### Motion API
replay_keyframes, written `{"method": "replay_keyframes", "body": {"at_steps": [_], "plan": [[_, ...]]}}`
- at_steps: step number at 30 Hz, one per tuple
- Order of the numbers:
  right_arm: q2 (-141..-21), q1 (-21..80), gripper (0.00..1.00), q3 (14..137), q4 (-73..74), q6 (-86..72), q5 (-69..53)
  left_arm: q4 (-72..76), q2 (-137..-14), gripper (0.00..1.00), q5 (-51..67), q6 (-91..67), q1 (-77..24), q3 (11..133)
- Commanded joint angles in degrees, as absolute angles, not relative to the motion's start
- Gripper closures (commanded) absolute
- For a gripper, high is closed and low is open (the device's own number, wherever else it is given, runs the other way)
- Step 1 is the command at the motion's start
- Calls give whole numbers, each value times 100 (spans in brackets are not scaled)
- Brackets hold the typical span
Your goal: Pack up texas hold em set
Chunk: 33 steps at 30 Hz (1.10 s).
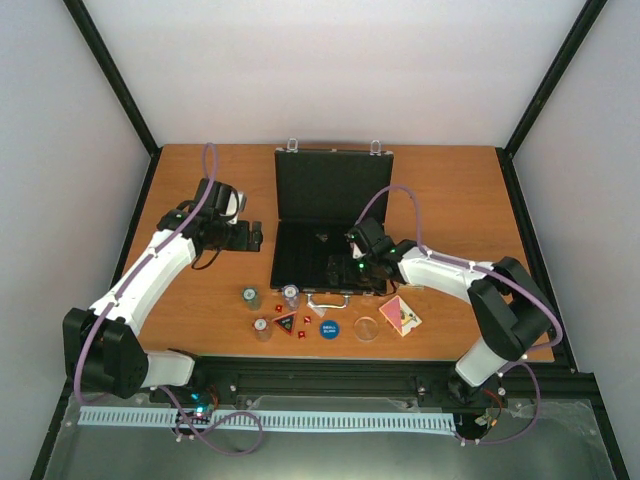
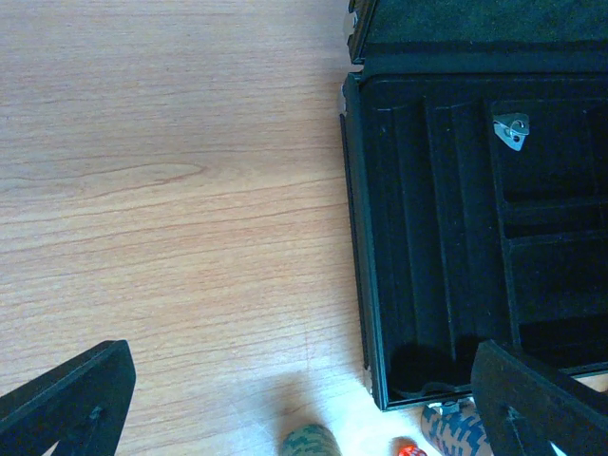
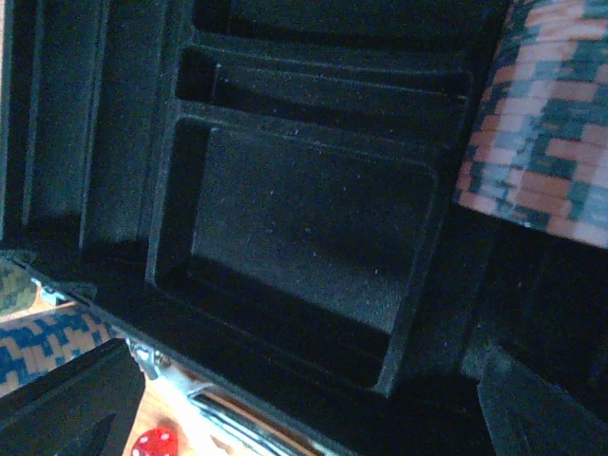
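The black briefcase lies open mid-table, its lid upright. My right gripper hovers open over the tray's right side; in its wrist view the fingers are spread over an empty card well, apart from a red-and-green chip stack lying in a slot. My left gripper stands open left of the case, over bare wood. Chip stacks, red dice, the blue button and a card deck lie in front of the case.
A clear round disc and a red triangular piece lie near the button. A small silver tag sits inside the tray. The case's silver handle faces the near edge. Black frame posts border the table.
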State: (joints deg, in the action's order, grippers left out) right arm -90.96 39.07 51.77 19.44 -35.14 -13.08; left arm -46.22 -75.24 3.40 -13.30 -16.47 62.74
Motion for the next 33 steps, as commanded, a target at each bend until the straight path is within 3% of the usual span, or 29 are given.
{"method": "replay_keyframes", "body": {"at_steps": [1, 25, 33], "plan": [[-9335, 3832, 3, 5394, 1628, -3623, -1316, -4549, -7510, 0, 268, -1317, -1661, 6253], [-9237, 3784, 6, 4505, -179, -3904, 274, -4557, -7682, 0, 226, -1125, -1666, 6292], [-9518, 3779, 7, 4804, -248, -3821, 347, -4538, -7631, 0, 322, -1146, -1659, 6287]]}}
